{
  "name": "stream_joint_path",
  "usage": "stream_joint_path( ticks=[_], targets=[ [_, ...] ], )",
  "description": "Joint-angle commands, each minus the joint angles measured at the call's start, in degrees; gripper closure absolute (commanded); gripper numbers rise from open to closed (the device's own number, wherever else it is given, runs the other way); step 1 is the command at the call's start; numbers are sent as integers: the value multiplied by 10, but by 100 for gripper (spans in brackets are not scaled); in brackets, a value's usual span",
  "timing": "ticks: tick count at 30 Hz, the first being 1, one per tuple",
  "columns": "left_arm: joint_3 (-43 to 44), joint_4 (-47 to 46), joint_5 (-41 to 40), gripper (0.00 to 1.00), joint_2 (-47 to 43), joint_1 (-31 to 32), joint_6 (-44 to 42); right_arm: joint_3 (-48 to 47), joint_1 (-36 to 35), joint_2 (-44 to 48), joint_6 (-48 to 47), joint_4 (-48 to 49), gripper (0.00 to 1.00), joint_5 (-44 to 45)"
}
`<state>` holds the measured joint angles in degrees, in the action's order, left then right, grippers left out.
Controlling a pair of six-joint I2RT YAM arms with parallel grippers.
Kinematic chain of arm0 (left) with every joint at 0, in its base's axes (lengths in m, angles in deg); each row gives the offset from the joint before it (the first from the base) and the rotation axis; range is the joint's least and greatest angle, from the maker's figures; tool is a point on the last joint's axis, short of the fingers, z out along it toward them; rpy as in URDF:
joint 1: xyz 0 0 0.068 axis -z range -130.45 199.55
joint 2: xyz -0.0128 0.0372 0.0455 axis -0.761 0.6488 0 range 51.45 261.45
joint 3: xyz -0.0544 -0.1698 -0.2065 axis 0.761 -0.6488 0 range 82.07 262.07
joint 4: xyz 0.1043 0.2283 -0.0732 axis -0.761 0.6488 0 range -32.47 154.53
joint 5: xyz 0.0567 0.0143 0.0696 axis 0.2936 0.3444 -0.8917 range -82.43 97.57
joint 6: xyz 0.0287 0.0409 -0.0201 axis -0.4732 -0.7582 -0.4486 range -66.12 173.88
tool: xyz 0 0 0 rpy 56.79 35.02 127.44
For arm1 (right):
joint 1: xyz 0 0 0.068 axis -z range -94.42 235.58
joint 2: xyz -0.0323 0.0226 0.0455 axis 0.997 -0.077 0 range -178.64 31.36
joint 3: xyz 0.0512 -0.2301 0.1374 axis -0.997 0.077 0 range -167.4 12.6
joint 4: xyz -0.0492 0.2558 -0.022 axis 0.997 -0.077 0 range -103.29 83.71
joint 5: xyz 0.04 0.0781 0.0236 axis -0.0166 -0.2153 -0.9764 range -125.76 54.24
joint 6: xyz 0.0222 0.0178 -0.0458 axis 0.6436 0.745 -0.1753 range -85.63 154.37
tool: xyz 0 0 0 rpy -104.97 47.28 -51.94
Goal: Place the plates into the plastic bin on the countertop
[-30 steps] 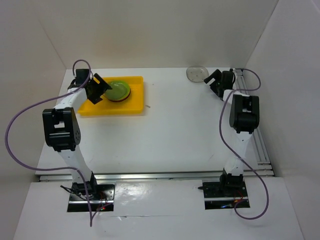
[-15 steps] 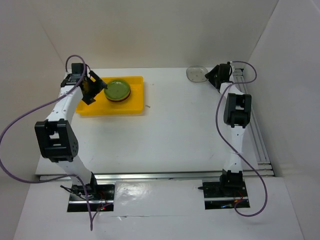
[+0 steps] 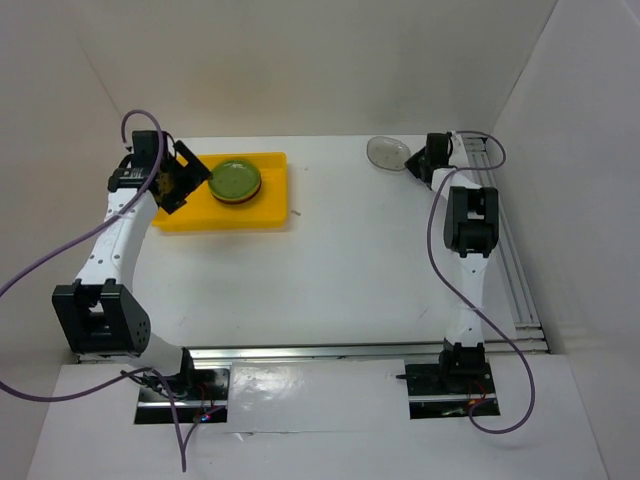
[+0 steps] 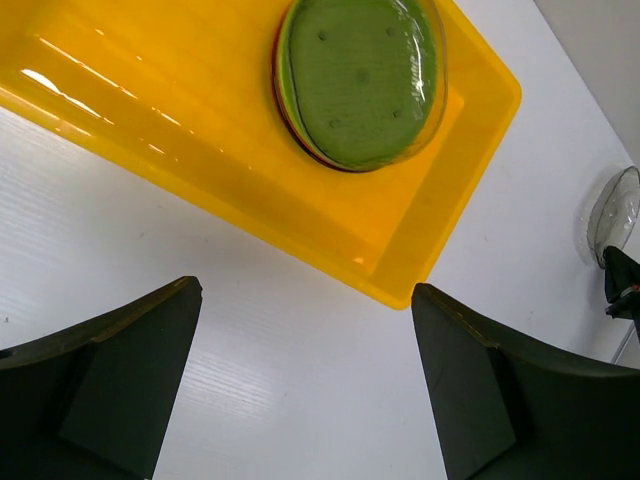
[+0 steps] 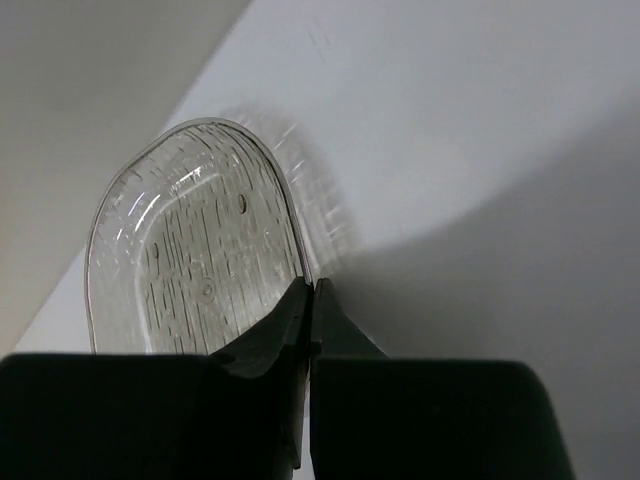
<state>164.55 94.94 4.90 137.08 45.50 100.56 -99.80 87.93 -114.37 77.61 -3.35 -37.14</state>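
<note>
Clamped only on the thin rim of the translucent grey plate [image 5: 190,260] at the far right corner of the countertop [image 3: 350,250], the right gripper [image 5: 311,300] could lose it on the carry to the yellow bin [image 3: 270,218].

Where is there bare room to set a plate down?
Free: the left half of the bin, between the stack and its left wall, with the open left gripper beside it; and the countertop between bin and right arm. Crowded: the bin's right half under the stack, and the far-right corner where the right gripper pinches the clear plate.
</note>
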Motion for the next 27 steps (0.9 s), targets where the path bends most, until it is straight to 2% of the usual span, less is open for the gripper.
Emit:
stream_joint_path(
  ticks=[1, 2, 4, 6, 7, 11, 15, 20, 27],
  targets=[
    [-7, -15, 14, 0, -12, 30, -16, 132, -16, 73, 18, -88, 100, 32],
    [-7, -25, 23, 0, -18, 51, -21, 202, -16, 105, 24, -48, 100, 31],
    [-14, -36, 29, 0, -30, 74, -21, 267, -28, 202, 29, -12, 100, 24],
    [-27, -57, 29, 0, -38, 98, -26, 351, -35, 263, 29, 24, 100, 6],
    [-27, -64, 23, 0, -43, 121, -26, 376, -42, 321, 29, 32, 100, -1],
    [-55, -94, 42, 0, -50, 173, -26, 510, -52, 462, 15, 51, 100, -47],
    [-106, -150, 88, 0, -70, 213, -26, 556, -87, 563, -70, -4, 100, -63],
    [-175, -243, 128, 0, -84, 236, -6, 604, -127, 670, -124, -35, 100, -73],
    [-181, -301, 152, 0, -56, 273, 21, 622, -165, 722, -135, -61, 100, -47]
  ],
)
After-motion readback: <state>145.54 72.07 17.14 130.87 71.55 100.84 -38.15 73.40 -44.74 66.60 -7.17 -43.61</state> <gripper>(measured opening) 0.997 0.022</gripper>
